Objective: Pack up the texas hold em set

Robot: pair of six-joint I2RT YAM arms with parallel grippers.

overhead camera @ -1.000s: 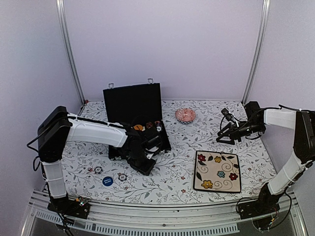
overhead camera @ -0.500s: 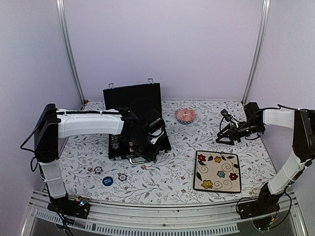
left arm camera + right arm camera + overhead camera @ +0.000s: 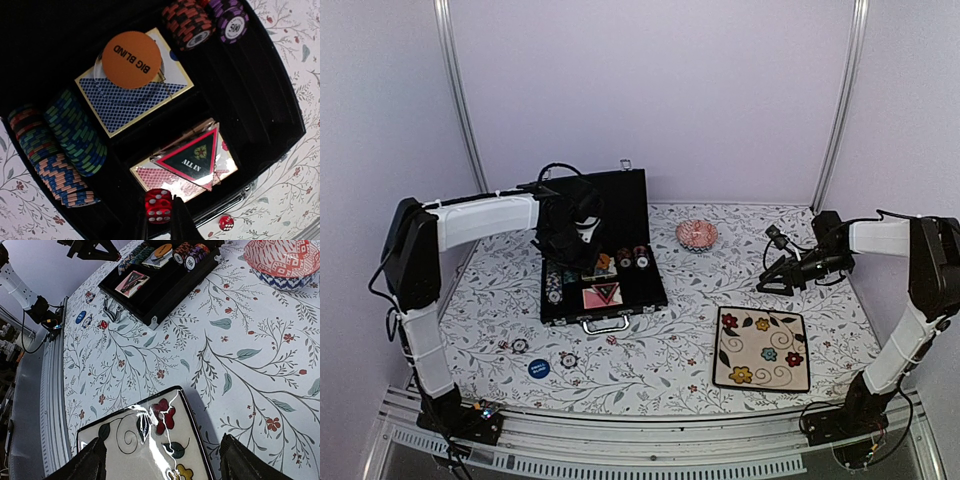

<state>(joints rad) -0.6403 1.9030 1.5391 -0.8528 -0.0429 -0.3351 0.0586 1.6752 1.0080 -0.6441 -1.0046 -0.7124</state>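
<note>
The black case (image 3: 655,290) lies open, lid upright, holding chip stacks (image 3: 65,150), a blue card deck under an orange BIG BLIND disc (image 3: 131,60), and a red deck under an ALL IN triangle (image 3: 192,160). My left gripper (image 3: 563,252) hovers over the case's left rear. In the left wrist view it (image 3: 160,216) is shut on a red die (image 3: 157,200). A second red die (image 3: 226,222) lies on the table in front of the case handle. The round blue button (image 3: 539,367) and two loose chips (image 3: 568,360) lie at the front left. My right gripper (image 3: 780,275) is open and empty at the right.
The cream flowered plate (image 3: 762,348) lies at the front right, under my right gripper (image 3: 167,465) in its wrist view. The pink patterned bowl (image 3: 697,234) sits behind, right of the case. Metal frame posts stand at both back corners.
My left arm has swung up and back from the case's front to over its left rear, uncovering the contents. The right arm has barely moved.
</note>
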